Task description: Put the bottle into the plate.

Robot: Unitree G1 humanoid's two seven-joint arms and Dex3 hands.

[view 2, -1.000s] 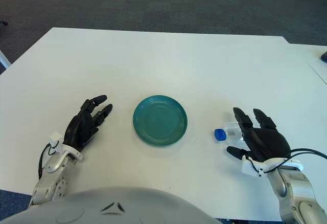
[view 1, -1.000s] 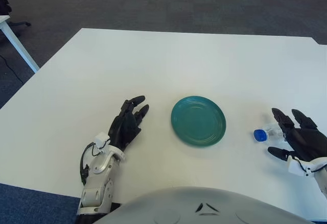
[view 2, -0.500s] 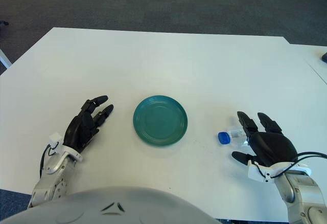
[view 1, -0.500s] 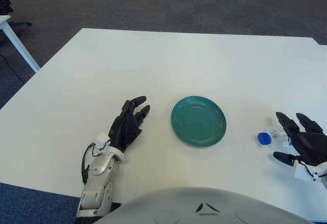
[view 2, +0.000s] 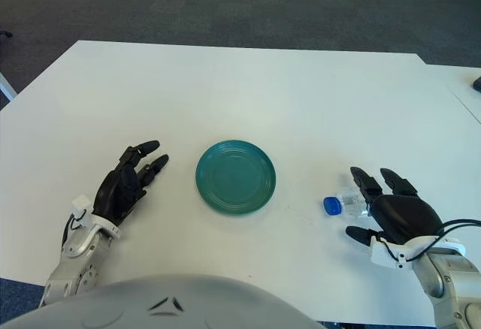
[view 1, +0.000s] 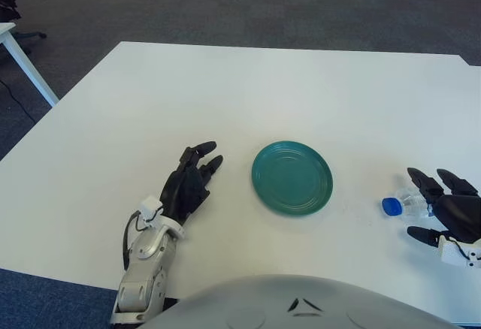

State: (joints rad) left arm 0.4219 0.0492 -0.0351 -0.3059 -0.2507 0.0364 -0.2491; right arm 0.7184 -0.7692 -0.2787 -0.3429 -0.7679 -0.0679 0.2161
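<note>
Item 1, my right hand [view 2: 394,212]: at the right side of the bench [view 2: 248,89], palm down, fingers [view 2: 362,179] spread, gripping nothing. It covers the body end of the bottle; whether it touches the bottle I cannot tell. I judge it sits so to close around the body from above.

Item 2, bottle [view 2: 342,203]: small, clear, blue cap [view 2: 331,206]. It lies on its side on the bench, just ahead of my right palm and under my fingertips, cap pointing away from the hand toward the plate. Not yet lifted; being round and on its side, it may roll if nudged rather than gripped.

Item 3, plate [view 2: 235,176]: round, teal, nothing on it. It sits well apart to the left of my right hand, between my two hands, so the carry would run leftward.

Item 4, my left hand [view 2: 124,186]: idle, to the left of the plate, fingers loosely extended and holding nothing, clear of the route.
</note>
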